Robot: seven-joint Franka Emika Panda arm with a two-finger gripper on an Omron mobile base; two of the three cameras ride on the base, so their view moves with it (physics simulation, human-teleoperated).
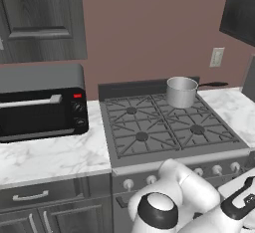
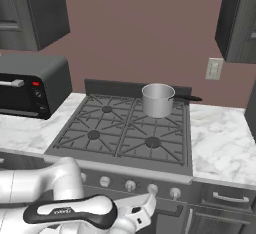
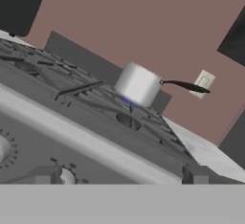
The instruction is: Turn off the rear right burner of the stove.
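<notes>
Between two marble worktop (image 1: 50, 157) sections stands the stove (image 1: 149, 163), a wide grey steel gas range with a dark four-section grate top, a low black back rim and a row of small silver knobs (image 2: 130, 185) along its front panel. At the stove's back right corner lies the rear right burner (image 2: 176, 114), its grate largely covered by a steel saucepan (image 2: 158, 99) whose black handle (image 2: 188, 97) points right, toward the wall outlet (image 2: 214, 68). A small blue flame (image 3: 129, 103) is visible under the saucepan in the hand view. On the left worktop, just beside the stove's left edge, sits a black toaster oven (image 1: 42, 108) with a red light. Low in front of the stove, below the knob row, the claw (image 3: 118, 176) hangs released, its fingertips (image 3: 45, 176) standing wide apart and grasping nothing, clear of the knobs. Dark cabinets (image 2: 240, 23) hang above on both sides.
</notes>
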